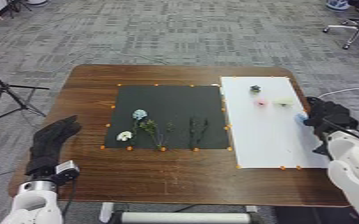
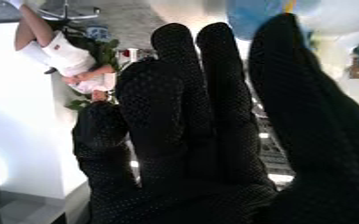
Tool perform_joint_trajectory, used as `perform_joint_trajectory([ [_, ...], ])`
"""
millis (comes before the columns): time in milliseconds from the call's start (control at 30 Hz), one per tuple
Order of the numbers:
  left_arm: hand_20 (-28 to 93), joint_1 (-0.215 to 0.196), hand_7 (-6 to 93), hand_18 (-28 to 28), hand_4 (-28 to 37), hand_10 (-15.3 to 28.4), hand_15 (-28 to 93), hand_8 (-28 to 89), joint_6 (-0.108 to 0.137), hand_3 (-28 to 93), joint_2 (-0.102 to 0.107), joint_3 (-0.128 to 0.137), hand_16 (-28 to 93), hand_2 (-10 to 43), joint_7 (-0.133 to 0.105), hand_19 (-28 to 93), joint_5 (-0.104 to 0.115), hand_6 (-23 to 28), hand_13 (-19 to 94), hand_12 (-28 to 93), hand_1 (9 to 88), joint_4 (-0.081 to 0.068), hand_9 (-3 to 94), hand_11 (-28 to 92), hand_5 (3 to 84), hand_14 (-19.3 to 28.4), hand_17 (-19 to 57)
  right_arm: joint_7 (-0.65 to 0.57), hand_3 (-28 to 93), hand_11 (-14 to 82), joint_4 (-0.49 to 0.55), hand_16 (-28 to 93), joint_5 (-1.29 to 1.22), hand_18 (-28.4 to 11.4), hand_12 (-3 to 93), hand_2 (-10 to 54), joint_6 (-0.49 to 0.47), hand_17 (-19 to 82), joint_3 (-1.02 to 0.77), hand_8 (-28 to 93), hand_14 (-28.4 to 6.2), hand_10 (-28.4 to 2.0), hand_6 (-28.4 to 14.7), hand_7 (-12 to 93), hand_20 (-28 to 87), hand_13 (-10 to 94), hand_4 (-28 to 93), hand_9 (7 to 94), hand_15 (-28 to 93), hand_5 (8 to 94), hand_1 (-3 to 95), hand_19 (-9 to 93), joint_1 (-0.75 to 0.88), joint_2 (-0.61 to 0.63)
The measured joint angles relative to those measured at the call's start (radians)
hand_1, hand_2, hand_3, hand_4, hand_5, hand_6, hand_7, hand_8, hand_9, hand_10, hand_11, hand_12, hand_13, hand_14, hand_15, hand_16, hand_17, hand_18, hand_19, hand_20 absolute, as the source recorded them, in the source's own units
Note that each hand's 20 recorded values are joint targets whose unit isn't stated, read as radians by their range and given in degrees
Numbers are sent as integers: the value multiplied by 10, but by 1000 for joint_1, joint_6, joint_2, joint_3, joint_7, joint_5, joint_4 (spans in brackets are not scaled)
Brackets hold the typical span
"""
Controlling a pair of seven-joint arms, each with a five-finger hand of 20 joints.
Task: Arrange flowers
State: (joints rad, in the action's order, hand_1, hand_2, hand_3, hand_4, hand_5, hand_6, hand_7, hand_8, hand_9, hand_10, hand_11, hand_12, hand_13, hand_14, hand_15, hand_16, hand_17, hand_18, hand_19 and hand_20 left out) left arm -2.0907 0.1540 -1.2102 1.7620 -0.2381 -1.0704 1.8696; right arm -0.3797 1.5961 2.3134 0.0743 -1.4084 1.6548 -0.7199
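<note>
The head view is showing the left hand (image 1: 49, 145) waiting nearest the robot raised above the left edge of the brown wooden table (image 1: 167, 180), its fingers lying fairly straight and holding nothing. Just beyond, a black mat (image 1: 171, 102) is carrying the layout: a white flower (image 1: 124, 136) is lying low on its left part, leafy green stems (image 1: 149, 128) are spreading beside it, and dark bare stems (image 1: 198, 132) are standing apart toward the mat's right side. Slightly farther off, a blue flower (image 1: 140, 114) is topping the left group. At a similar depth, the right hand (image 1: 329, 116) is hanging at the right edge of the white sheet (image 1: 255, 135), right beside a pale blue bloom (image 1: 301, 118); the right wrist view is showing its fingers extended, not curled round anything, though whether they are touching the bloom I cannot tell. Beyond it, a cream bloom (image 1: 284, 101) and a pink bloom (image 1: 261, 102) are sitting side by side, with a dark green rosette (image 1: 255, 89) farthest. The step in hand is probably choosing the next piece; the next move is likely calling for pinching that pale blue bloom gently and carrying it to the headless stems.
</note>
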Motion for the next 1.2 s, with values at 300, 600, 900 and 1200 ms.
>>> perform_joint_trajectory([
  [300,192,1,171,116,-277,146,246,-75,0,686,0,0,4,50,1,107,0,-1,421,152,278,-1,529,246,554,177,87,9,648,203,7,315,-10,-228,209,-95,-18,372,12,2,-107,-138,-4,211,594,726,-177,722,623,661,434,820,-10,-1],
  [600,192,2,170,116,-277,146,246,-74,-1,686,0,0,5,51,1,107,0,-1,422,152,278,-1,529,246,554,176,86,7,575,197,-10,325,8,-225,289,-95,10,414,65,106,-86,-115,12,210,579,779,-177,827,623,763,549,860,-45,-1],
  [900,191,2,171,116,-277,145,246,-75,-2,686,0,1,4,52,0,107,0,-1,422,152,277,-1,530,246,555,176,86,27,578,195,-33,332,51,-221,315,-95,61,420,91,109,-81,-109,16,215,578,785,-181,855,619,787,565,863,-56,2],
  [1200,191,4,172,116,-277,147,248,-74,-2,686,0,2,4,52,1,107,2,-2,422,152,277,-1,531,245,555,177,86,47,595,192,29,338,32,-217,319,-95,85,419,94,114,-80,-112,12,218,578,782,-174,860,613,789,558,858,-57,56],
])
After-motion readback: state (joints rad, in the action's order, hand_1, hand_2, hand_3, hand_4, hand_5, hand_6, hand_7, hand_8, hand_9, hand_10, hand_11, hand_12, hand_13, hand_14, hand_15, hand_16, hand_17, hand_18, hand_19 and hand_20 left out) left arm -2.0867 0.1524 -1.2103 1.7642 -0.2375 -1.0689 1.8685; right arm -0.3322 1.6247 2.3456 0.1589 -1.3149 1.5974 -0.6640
